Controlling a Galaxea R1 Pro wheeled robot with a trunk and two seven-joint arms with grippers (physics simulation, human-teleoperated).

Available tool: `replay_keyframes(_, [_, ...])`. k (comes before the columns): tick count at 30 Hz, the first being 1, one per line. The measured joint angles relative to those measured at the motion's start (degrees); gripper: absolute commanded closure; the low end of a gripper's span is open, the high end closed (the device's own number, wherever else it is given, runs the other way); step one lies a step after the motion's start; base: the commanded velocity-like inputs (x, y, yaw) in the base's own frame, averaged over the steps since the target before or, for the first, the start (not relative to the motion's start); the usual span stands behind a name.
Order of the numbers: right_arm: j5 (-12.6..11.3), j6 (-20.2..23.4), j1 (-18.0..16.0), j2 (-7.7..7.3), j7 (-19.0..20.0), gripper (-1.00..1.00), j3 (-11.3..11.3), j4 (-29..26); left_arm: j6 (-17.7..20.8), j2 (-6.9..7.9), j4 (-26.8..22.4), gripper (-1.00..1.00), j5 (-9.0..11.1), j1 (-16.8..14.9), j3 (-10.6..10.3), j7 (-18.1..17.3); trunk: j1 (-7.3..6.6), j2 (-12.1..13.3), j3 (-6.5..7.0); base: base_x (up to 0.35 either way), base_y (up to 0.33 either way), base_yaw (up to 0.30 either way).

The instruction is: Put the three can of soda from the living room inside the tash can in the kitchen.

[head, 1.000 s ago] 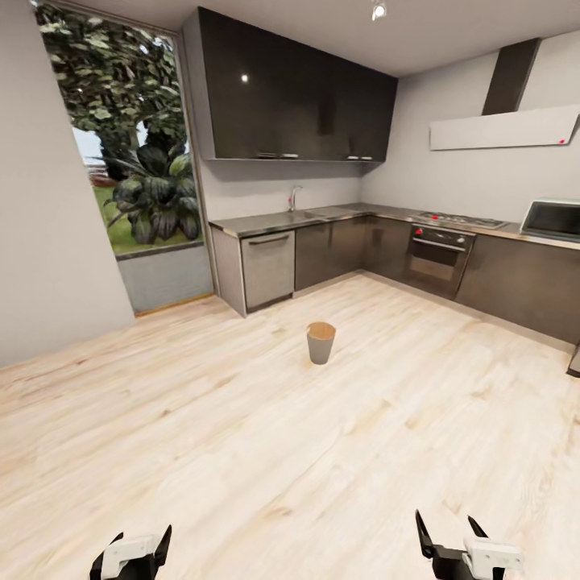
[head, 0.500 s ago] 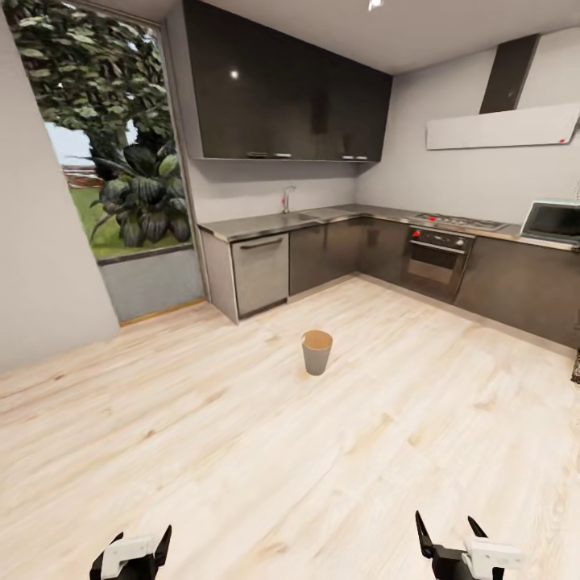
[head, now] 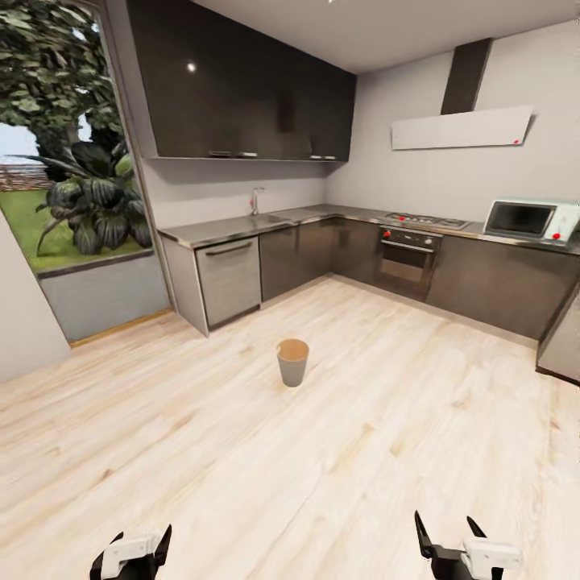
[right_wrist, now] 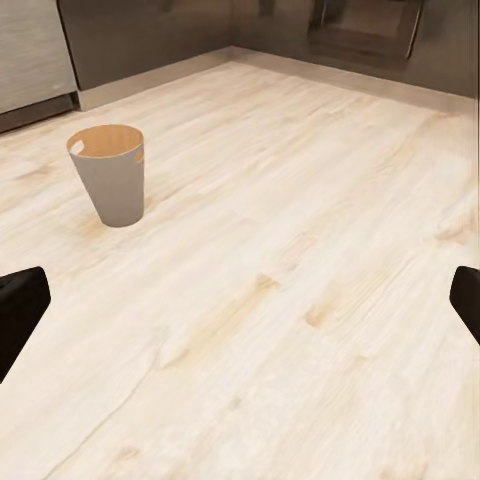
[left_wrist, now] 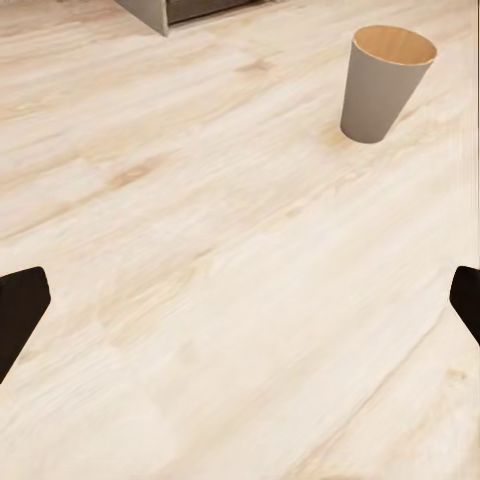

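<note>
The tash can (head: 292, 362) stands upright on the light wood floor (head: 338, 451) in the open middle of the kitchen, well apart from the cabinets, its brown inside showing at the rim and its grey wall tapering down to the base. Behind it, a run of dark lower cabinets (head: 314, 250) turns the corner, with a steel-fronted dishwasher (head: 229, 279) at the near end, a sink tap (head: 254, 199) on the counter, a built-in oven (head: 407, 262) under a hob, and a white microwave (head: 528, 219) farther along. Dark upper cabinets (head: 242, 89) hang above, and a white hood (head: 461, 128) sits on the adjoining wall. A tall window (head: 68, 169) shows leafy plants outside. At the lower edge of the head view the left gripper (head: 138, 556) and the right gripper (head: 447, 538) both hang low, each with its dark fingers spread wide and nothing between them. In the left wrist view the bin (left_wrist: 385, 82) stands ahead on the boards, with black fingertips (left_wrist: 20, 312) at either edge; the right wrist view shows the bin (right_wrist: 110, 173) likewise, far from the fingertips (right_wrist: 18, 305).
</note>
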Motion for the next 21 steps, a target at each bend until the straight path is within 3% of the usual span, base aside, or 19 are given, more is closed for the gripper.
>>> replay_keyframes(15, [0.03,0.0,0.0,0.01,-0.03,-1.0,0.05,0.08,-0.06,0.0,0.0,-1.0,0.0,0.0,0.0,0.0,0.0,0.0,0.0,0.323,0.0,-0.019])
replay_keyframes(21, [0.09,0.0,0.0,0.02,-0.3,-1.0,0.09,0.35,-0.08,0.0,0.06,-1.0,0.0,0.02,0.0,0.0,0.0,0.0,0.04,0.323,0.0,0.129])
